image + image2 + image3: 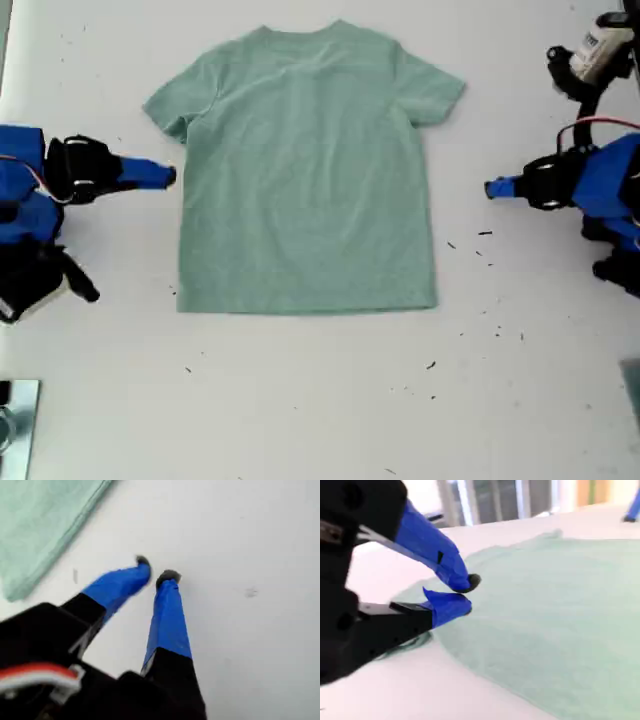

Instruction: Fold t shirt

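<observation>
Holding nothing in my first claw: blue tips a little apart, bare worktop showing between them, hovering low. Same for my second claw: a narrow gap between the tips, nothing pinched, poised right at the edge of the cloth.

Outward from there, seen in the exterior view: my second claw at that view's left, just beside the side seam of the t shirt; my first claw at that view's right, near the opposite side but clearly apart from it. Only a corner of green fabric reaching into the first wrist view.

T shirt spread flat in the upper middle of the white worktop, neck towards the far edge, hem towards the camera, both sleeves out to the sides. Not yet folded at all, by the look of it; task judged to be at its very start, with the step in hand being the approach for the first grasp.

To do it well:
- Widen both claws before descending, since the present gaps look too slim to take an edge.
- Close the remaining distance with my first claw first, so both arrive level on opposite sides.
- Slide one tip under the fabric edge instead of pressing down from above; soft cloth like this probably bunches if pushed.
- Take matching spots on each side, to keep the fold line straight.
- Lift only enough to clear the worktop, then carry across.

Likely risk: catching both layers unevenly, or dragging the whole shirt sideways.
</observation>
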